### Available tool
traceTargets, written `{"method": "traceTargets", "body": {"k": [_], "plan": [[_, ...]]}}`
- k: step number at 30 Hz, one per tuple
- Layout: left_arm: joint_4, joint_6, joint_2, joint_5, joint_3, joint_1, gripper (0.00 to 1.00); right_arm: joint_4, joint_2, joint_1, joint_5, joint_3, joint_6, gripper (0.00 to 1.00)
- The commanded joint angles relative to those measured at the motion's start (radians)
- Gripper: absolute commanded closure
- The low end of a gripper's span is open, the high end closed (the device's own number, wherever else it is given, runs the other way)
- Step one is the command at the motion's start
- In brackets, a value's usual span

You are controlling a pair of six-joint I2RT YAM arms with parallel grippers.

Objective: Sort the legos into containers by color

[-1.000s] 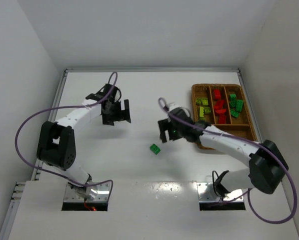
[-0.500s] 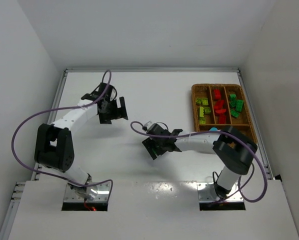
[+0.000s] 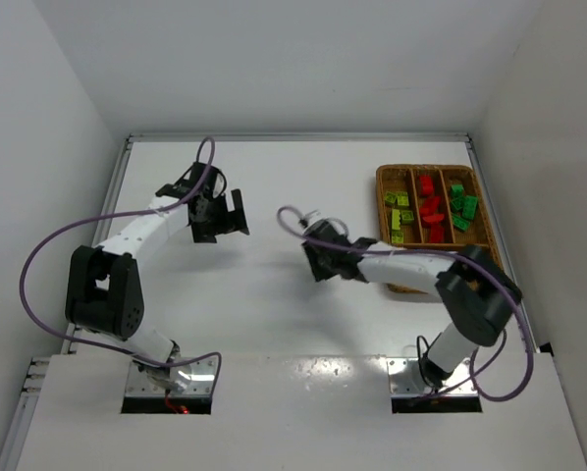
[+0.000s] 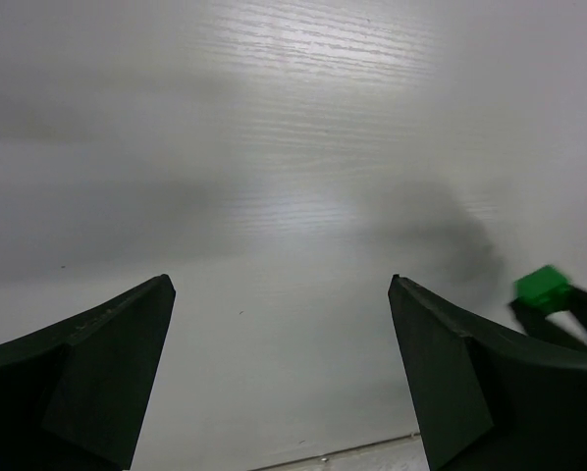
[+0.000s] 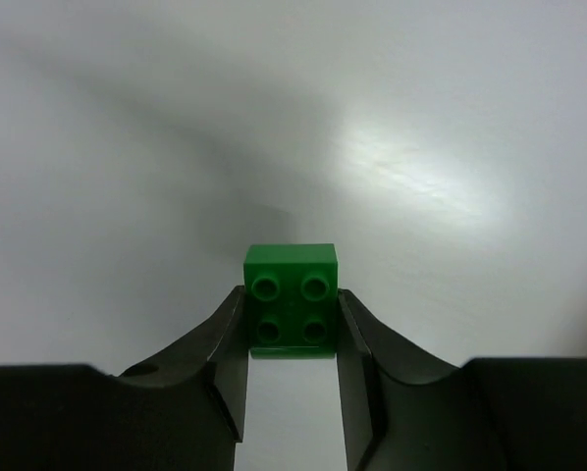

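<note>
My right gripper (image 5: 291,294) is shut on a small green lego (image 5: 291,299) with four studs, pinched by its two sides just above the white table. In the top view the right gripper (image 3: 316,263) sits mid-table, left of the tray, and hides the brick. The same green lego (image 4: 542,287) shows at the right edge of the left wrist view. My left gripper (image 4: 279,285) is open and empty; from above the left gripper (image 3: 237,214) hangs left of centre. The containers are the long compartments of a wicker tray (image 3: 379,196) holding yellow-green legos (image 3: 400,211), red legos (image 3: 431,211) and green legos (image 3: 462,206).
White walls close in the table on the left, back and right. The right arm's forearm (image 3: 411,270) lies across the tray's near end. Purple cables loop over both arms.
My right gripper dropped onto the green lego lying on the table, closed on it, and has moved back and to the right with it. The left arm has barely shifted.
</note>
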Motion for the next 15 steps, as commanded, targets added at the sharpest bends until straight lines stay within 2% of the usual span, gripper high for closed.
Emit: {"method": "traceTargets", "body": {"k": [1, 3, 4, 6, 7, 10, 13, 15], "plan": [[0.021, 0.009, -0.039, 0.013, 0.000, 0.012, 0.03, -0.050, -0.170, -0.257, 0.081, -0.031, 0.088, 0.82], [0.021, 0.018, -0.039, 0.024, 0.000, 0.012, 0.03, -0.060, -0.281, -0.400, 0.057, -0.067, 0.120, 0.85], [0.032, 0.018, -0.039, 0.024, 0.000, 0.012, 0.03, -0.060, -0.317, -0.554, -0.004, -0.080, 0.130, 0.85], [0.032, 0.018, -0.039, 0.033, 0.000, 0.012, 0.03, -0.060, -0.375, -0.702, -0.069, -0.089, 0.147, 0.85], [0.032, 0.018, -0.039, 0.033, 0.000, 0.012, 0.03, -0.069, -0.376, -0.832, -0.084, -0.089, 0.156, 0.85], [0.041, 0.027, -0.021, 0.051, 0.000, 0.012, 0.03, -0.060, -0.342, -1.038, -0.181, -0.062, 0.180, 0.85], [0.041, 0.027, -0.021, 0.060, 0.000, 0.021, 0.03, -0.051, -0.279, -1.143, -0.209, 0.019, 0.190, 0.85], [0.041, 0.036, -0.021, 0.061, 0.000, 0.021, 0.03, -0.051, -0.245, -1.164, -0.167, 0.052, 0.190, 0.85]]}}
